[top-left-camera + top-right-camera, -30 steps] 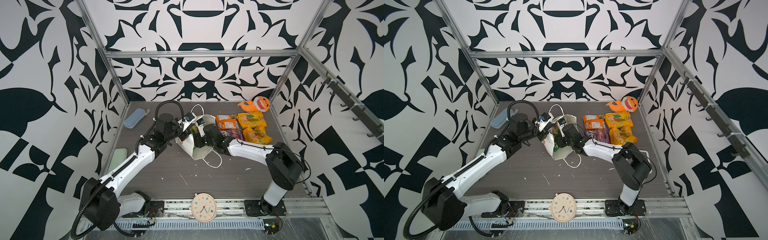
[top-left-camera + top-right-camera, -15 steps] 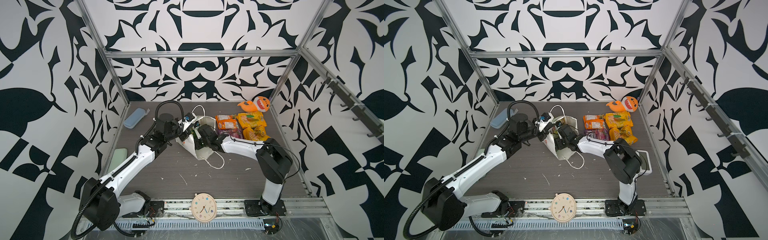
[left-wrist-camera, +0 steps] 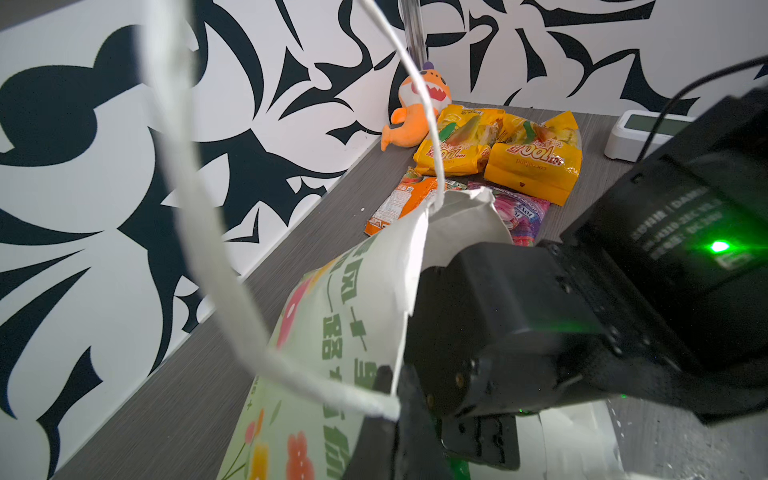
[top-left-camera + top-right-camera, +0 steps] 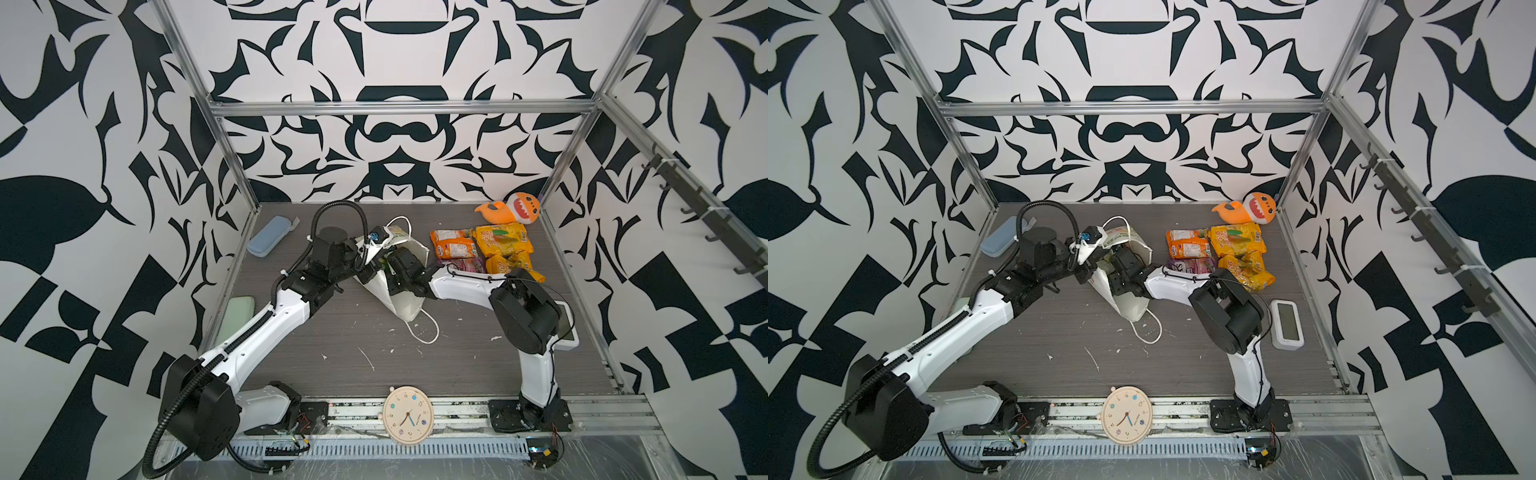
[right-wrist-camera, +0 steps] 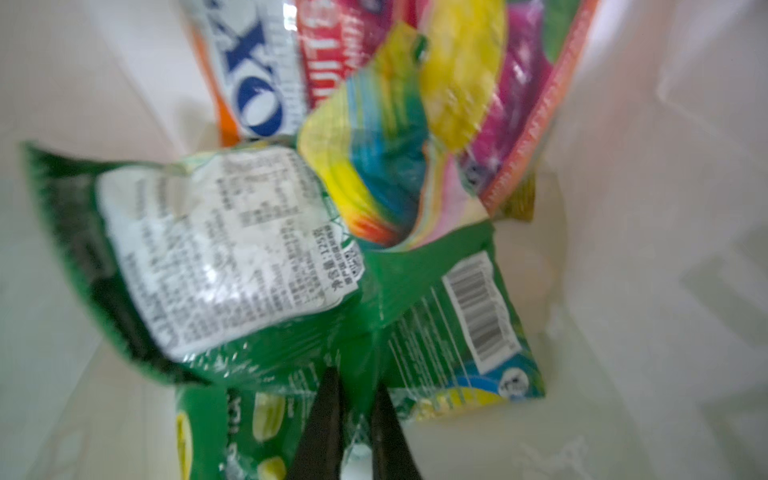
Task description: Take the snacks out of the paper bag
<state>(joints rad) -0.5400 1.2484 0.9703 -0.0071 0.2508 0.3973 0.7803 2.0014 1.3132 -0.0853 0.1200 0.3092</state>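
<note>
The white paper bag (image 4: 401, 295) with green print leans open at mid-table in both top views. My left gripper (image 3: 395, 419) is shut on the bag's rim (image 3: 409, 266), beside a cord handle (image 3: 216, 266). My right gripper (image 5: 357, 390) reaches inside the bag and is shut on a fold of a green snack packet (image 5: 374, 291). An orange-red FOX'S packet (image 5: 257, 83) and a many-coloured packet (image 5: 395, 158) lie deeper in the bag. Outside it, to the right, lie an orange packet (image 4: 453, 245), two yellow packets (image 4: 503, 239) (image 4: 509, 264) and a purple one (image 4: 467, 264).
An orange plush shark (image 4: 513, 210) sits in the back right corner. A light-blue case (image 4: 268, 236) lies back left and a pale green flat thing (image 4: 239, 309) by the left wall. A white digital clock (image 4: 1285, 320) lies right, behind my right arm. A round clock (image 4: 408, 414) rests at the front rail.
My right gripper has gone deeper into the bag and has closed on the green packet. Its elbow has swung inward. My left gripper has kept its hold on the bag's rim.
</note>
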